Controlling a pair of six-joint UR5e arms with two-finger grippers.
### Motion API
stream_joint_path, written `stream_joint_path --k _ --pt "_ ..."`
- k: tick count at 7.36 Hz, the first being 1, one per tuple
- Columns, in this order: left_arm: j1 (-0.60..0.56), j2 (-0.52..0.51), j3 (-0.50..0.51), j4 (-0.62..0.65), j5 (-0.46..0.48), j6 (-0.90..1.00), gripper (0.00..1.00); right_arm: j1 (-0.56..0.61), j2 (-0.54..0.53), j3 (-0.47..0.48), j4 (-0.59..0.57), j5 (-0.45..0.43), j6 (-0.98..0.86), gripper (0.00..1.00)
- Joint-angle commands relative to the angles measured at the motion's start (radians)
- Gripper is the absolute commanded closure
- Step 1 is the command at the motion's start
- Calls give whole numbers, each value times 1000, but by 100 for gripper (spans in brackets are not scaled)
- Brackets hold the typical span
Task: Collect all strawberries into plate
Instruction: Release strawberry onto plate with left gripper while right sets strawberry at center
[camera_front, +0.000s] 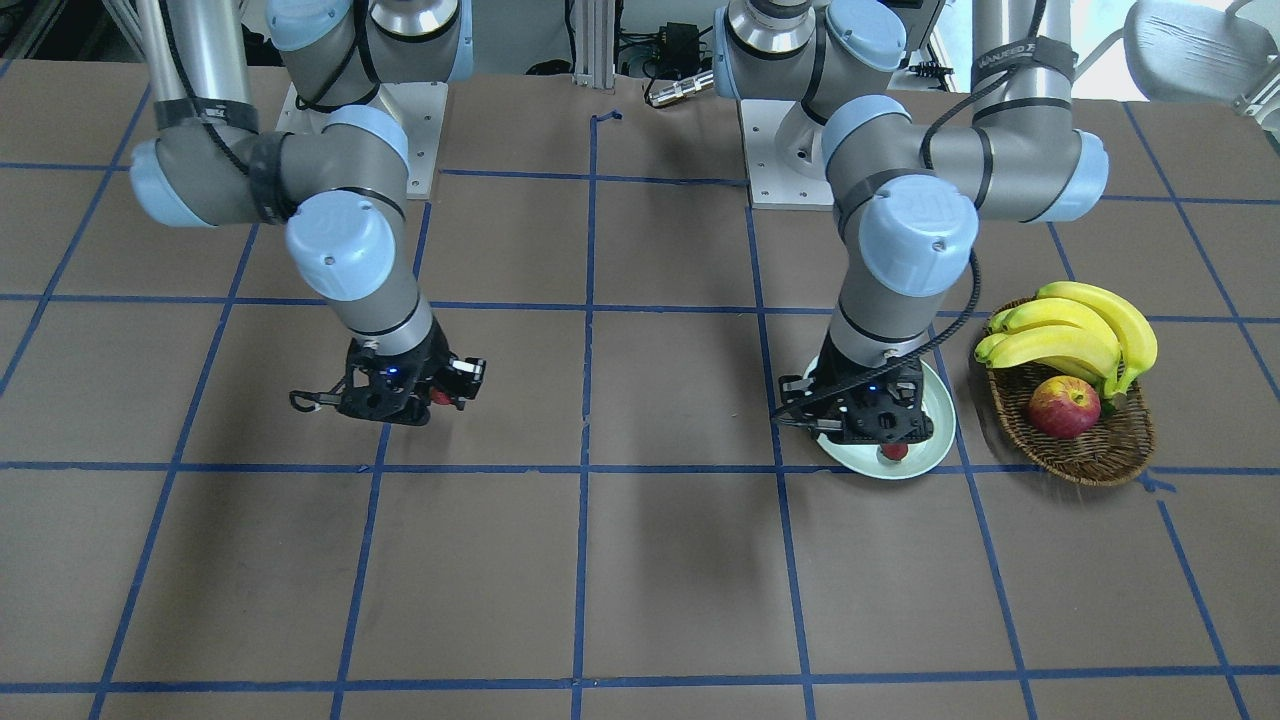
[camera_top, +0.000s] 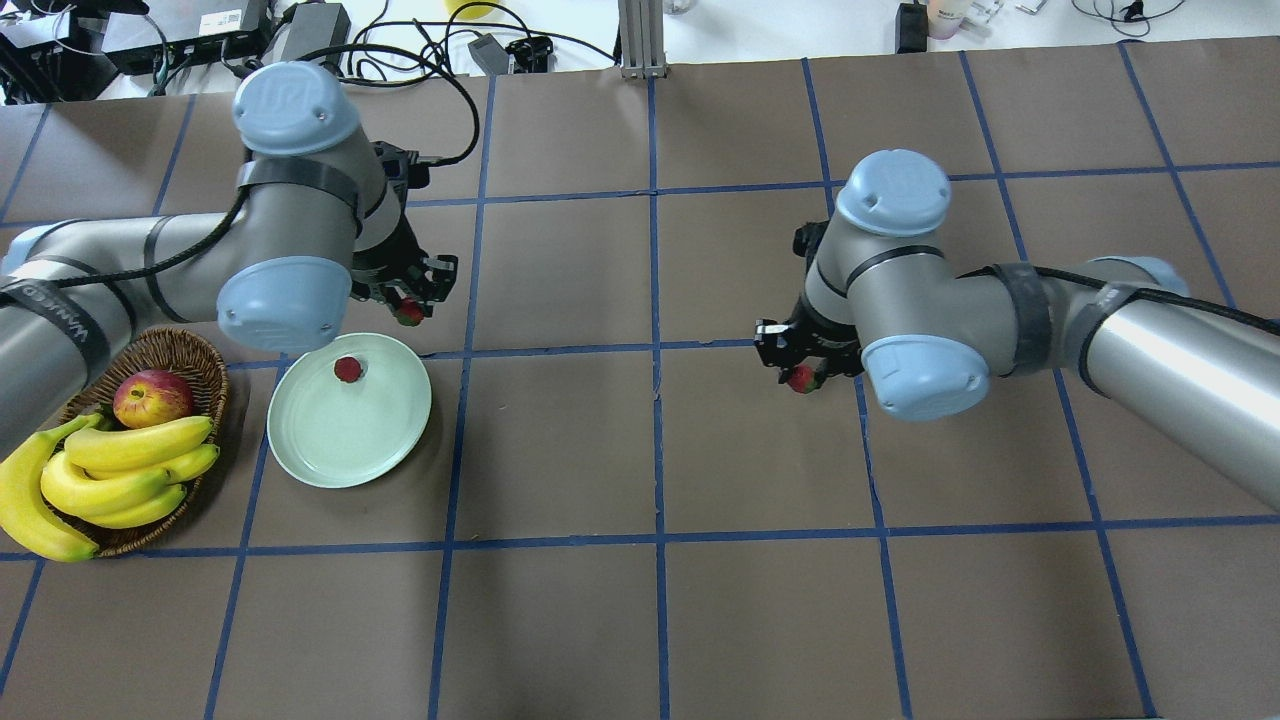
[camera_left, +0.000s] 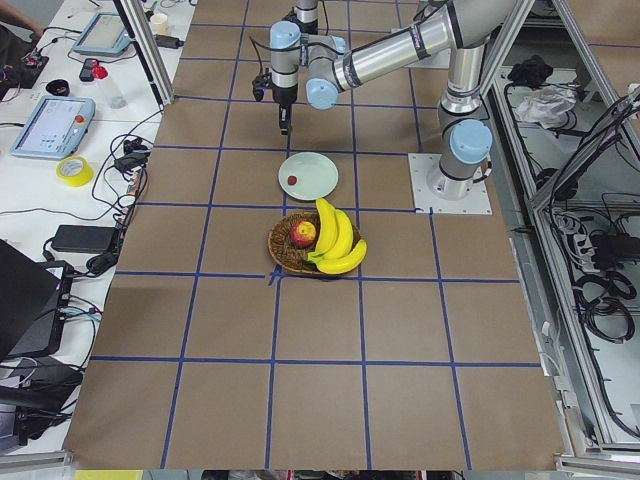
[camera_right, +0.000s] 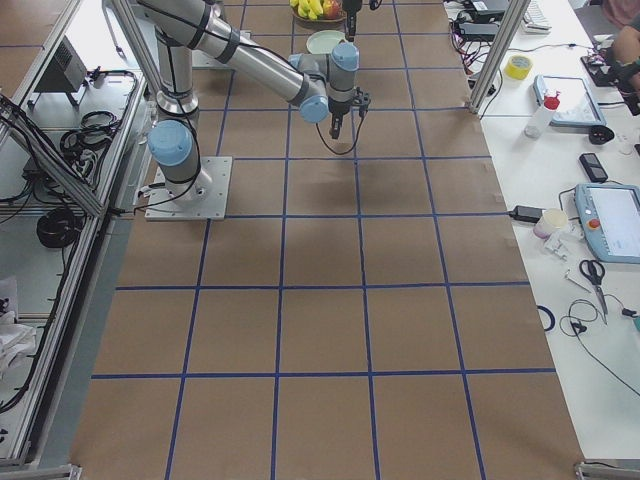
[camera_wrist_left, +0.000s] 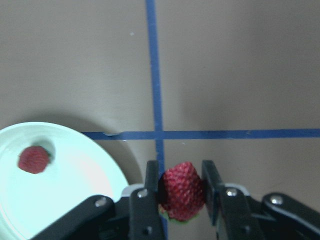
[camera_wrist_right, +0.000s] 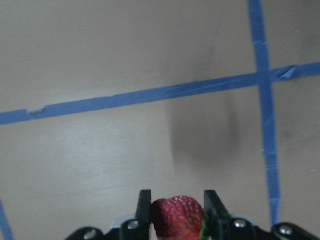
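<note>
My left gripper is closed most of the way on the left strawberry, one finger pressed on each side. My wrist camera cuts off the base of the fingers. My right gripper grips the right strawberry the same way, and only its top half shows above the frame edge.

From across the table my left wrist hides most of the plate. From there the loose strawberry lying in it shows only as a speck of red at the plate's edge. From overhead that strawberry sits near the plate's far rim.

My left gripper hangs close to that far rim, toward the table's middle. The fruit it holds is not over the plate but just outside it.

The basket with an apple and bananas stands just beside the plate on the outer side, not touching it. My right gripper is well apart from the plate, held above the table, whose brown top with blue tape lines runs between them.
</note>
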Motion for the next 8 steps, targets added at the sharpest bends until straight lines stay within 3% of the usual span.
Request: stream_joint_path --k 1,3,5,6,7,8 --pt "157 -15 -93 32 -49 163 92 132 40 -67 -7 90 249 75" --pt "169 -45 -152 89 -66 191 90 214 123 -139 -53 118 331 74" --pt "177 -69 -149 93 -66 188 60 257 190 -185 -87 131 367 74" --pt "180 -66 -135 98 -63 193 20 263 207 -187 -89 129 367 69" --pt "182 -62 -127 98 -63 196 0 263 217 -175 -89 114 365 12" --pt "179 -49 -101 103 -63 194 0 262 217 -173 -87 112 361 0"
